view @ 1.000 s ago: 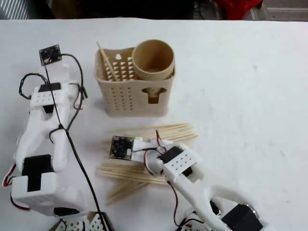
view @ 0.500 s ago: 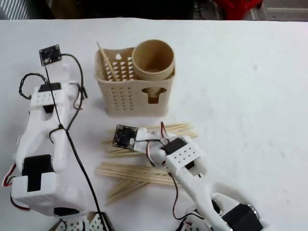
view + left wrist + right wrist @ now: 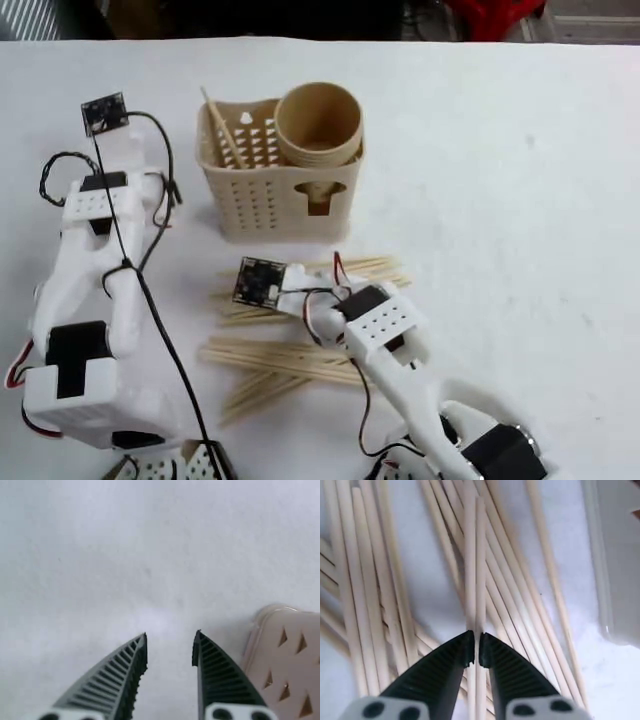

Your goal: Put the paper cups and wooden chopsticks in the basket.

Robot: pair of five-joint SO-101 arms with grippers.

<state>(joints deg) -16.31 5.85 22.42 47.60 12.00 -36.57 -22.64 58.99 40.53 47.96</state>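
Observation:
A beige perforated basket (image 3: 270, 205) holds stacked paper cups (image 3: 318, 122) and one wooden chopstick (image 3: 222, 125) leaning in its left corner. Many wooden chopsticks (image 3: 270, 360) lie scattered on the white table in front of it. My right gripper (image 3: 475, 647) hangs over this pile, shut on a pair of chopsticks (image 3: 475, 555) that points away from the fingertips, with the basket wall (image 3: 620, 555) close beside. My left gripper (image 3: 170, 640) is open over bare table, next to the basket's corner (image 3: 285, 645).
The left arm (image 3: 95, 200) and its black cable (image 3: 150, 290) occupy the table's left side. The right arm (image 3: 400, 360) lies across the chopstick pile. Open white table stretches to the right of the basket.
The right arm's wrist has shifted a little toward the basket and turned since a second ago; over the last half second it hardly moved. The left arm stayed still.

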